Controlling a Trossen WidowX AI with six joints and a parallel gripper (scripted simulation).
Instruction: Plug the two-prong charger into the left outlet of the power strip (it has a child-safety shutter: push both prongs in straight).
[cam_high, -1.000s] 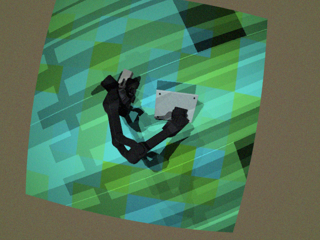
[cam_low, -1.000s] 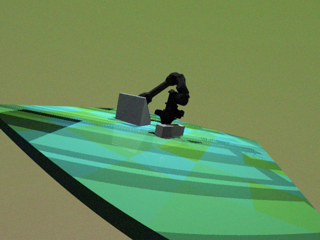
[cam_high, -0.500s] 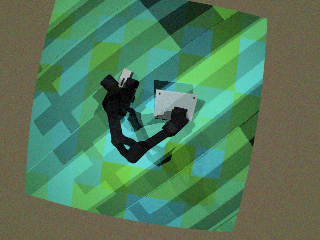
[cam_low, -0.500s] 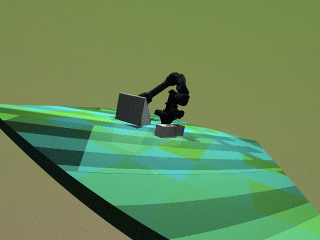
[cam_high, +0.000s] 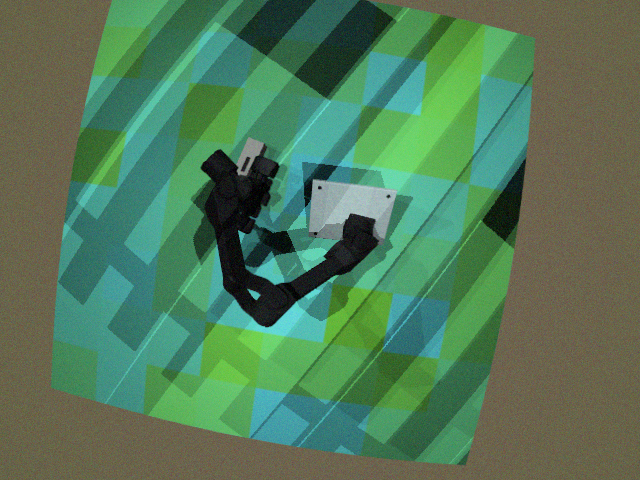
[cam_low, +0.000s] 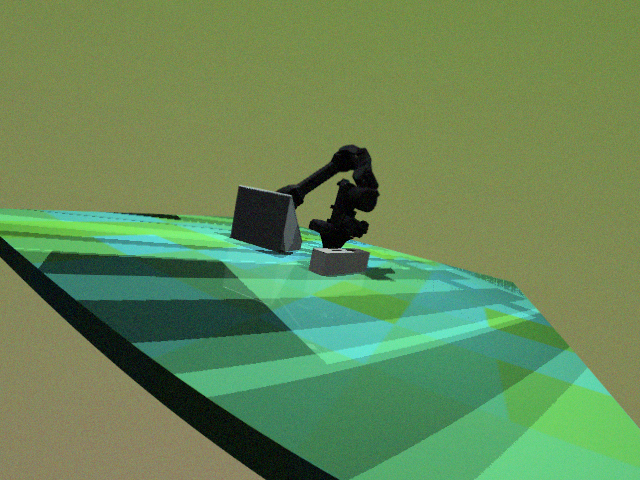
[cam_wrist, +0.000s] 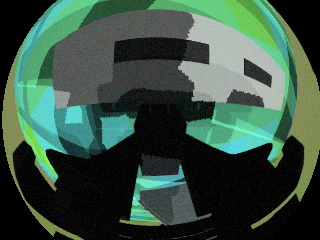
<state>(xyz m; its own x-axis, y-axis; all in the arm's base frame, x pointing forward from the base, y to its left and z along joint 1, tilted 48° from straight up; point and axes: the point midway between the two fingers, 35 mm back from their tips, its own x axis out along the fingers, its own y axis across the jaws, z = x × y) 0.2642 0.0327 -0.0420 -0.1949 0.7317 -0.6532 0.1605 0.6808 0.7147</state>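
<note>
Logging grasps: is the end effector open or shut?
Shut on something, likely the charger; its fingers meet around a dark block.

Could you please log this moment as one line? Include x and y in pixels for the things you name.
gripper (cam_high: 253, 193) (cam_low: 333, 245) (cam_wrist: 158, 135): shut on charger | at: power strip (cam_high: 251, 149) (cam_low: 338, 262) (cam_wrist: 125, 77) | prong insertion: cannot tell

A robot test bench of some kind, judging by the black arm (cam_high: 230, 253) (cam_low: 320, 178) on a patterned tabletop (cam_high: 413, 330) (cam_low: 361, 413) (cam_wrist: 250, 15)
</note>
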